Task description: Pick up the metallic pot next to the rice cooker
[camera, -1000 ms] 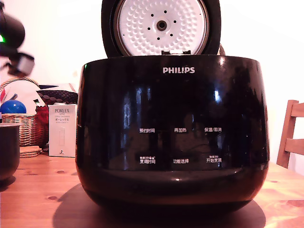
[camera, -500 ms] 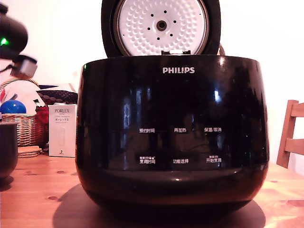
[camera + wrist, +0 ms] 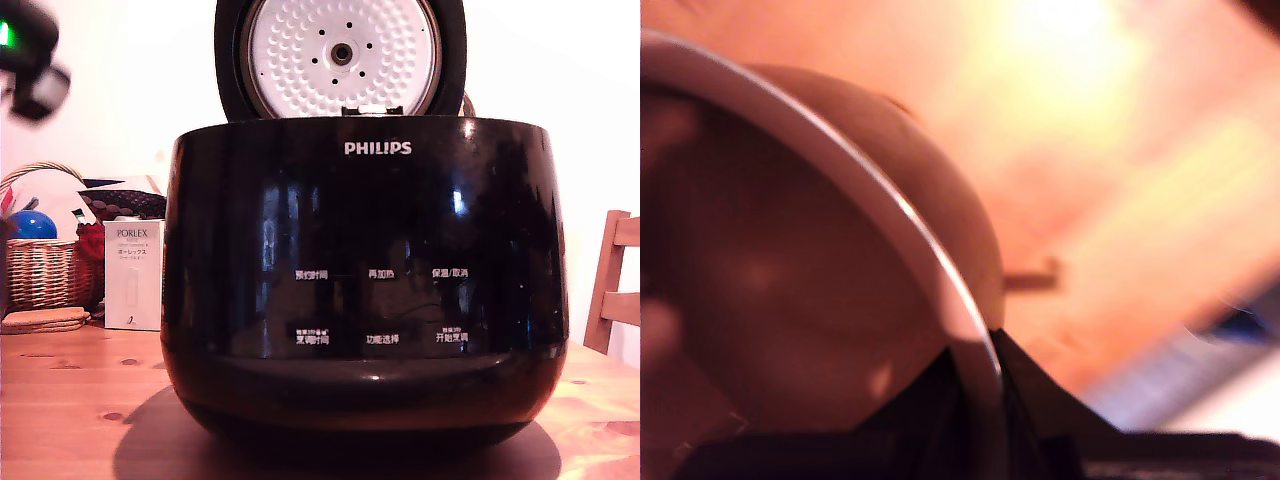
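While the rice cooker [image 3: 365, 280] fills the exterior view on the worktop [image 3: 80, 400], the claw [image 3: 980, 400] is clenched on the metallic pot [image 3: 790, 290], one finger on each side of its pale rim, above the wood.

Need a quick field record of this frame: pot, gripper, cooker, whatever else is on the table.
pot: close in the wrist view, pale rim between the gripper fingers; at most a sliver at the exterior view's left edge
gripper: fingers either side of the pot rim, apparently shut on it
rice cooker: black, lid up, fills the exterior view
table: wood
left of cooker, exterior view: white box, wicker basket, blue ball
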Motion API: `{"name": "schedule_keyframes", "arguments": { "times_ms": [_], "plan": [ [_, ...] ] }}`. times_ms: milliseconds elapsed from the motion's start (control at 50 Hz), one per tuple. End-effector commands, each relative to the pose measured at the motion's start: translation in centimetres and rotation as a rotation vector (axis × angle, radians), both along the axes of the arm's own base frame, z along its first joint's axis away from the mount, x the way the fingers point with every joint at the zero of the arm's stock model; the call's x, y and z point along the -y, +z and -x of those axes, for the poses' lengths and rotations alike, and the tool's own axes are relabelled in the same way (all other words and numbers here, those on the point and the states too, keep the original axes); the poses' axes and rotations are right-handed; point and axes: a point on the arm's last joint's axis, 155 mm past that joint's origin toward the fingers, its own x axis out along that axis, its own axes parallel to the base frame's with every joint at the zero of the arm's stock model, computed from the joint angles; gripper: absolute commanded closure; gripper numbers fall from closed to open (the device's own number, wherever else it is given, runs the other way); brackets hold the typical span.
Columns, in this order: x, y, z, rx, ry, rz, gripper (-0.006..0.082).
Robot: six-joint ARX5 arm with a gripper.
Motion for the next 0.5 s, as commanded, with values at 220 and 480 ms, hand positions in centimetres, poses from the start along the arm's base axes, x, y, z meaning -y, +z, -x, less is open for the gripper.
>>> {"name": "schedule_keyframes", "arguments": {
  "times_ms": [220, 480],
  "plan": [
    [2.1, 8.0, -0.6, 0.288, -0.032, 0.067, 0.0788],
    [2.5, 9.5, 0.0, 0.342, -0.054, 0.085, 0.0788]
  ]
}}
